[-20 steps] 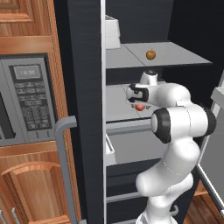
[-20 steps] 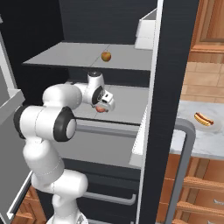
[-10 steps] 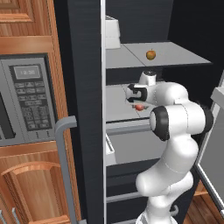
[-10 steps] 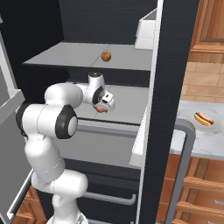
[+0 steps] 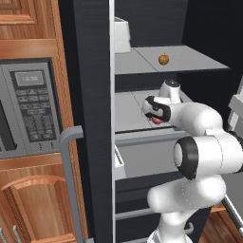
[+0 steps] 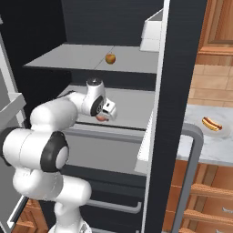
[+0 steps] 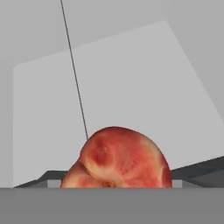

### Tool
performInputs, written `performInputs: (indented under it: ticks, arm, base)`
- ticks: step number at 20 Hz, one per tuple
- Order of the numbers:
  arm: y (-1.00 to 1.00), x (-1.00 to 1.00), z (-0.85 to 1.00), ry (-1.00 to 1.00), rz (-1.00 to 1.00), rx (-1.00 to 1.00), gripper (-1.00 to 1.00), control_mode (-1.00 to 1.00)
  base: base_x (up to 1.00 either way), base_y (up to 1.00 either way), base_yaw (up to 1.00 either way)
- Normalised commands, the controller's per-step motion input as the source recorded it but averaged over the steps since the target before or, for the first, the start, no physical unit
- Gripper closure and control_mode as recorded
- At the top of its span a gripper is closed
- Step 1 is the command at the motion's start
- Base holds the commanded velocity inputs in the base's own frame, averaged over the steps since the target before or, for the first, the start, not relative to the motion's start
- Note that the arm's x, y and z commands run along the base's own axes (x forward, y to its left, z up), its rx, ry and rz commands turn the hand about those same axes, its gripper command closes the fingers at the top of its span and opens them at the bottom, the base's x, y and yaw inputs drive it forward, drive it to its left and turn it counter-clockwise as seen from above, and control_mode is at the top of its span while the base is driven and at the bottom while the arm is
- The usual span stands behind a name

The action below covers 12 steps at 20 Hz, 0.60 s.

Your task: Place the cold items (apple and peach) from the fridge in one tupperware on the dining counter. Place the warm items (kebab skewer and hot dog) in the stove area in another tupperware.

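Jaws closed around the peach
The gripper (image 6: 103,117) holds the peach (image 7: 116,159) just off the fridge (image 5: 90,95) middle shelf; drawing it out comes next.

Open black fridge (image 5: 90,71), peach (image 7: 117,159) mid shelf, apple (image 5: 163,59) above

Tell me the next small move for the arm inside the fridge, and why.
Probably keep drawing the lifted peach back out of the fridge: the gripper sits right at the fruit, its jaws apparently closed around it.
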Motion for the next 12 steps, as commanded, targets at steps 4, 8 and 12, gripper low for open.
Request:
performInputs:
  ticks: [4,8,12]
  arm:
    - [-0.01,-0.86,0.89,-0.02,-0.11,0.00,1.00,-1.00]
    - [-0.04,-0.85,0.94,0.01,-0.11,0.00,1.00,-1.00]
    - [-0.02,-0.99,0.75,0.00,-0.05,0.00,1.00,-1.00]
  base:
    - [0.00,0.00,0.00]
    - [0.00,0.00,0.00]
    - [0.00,0.00,0.00]
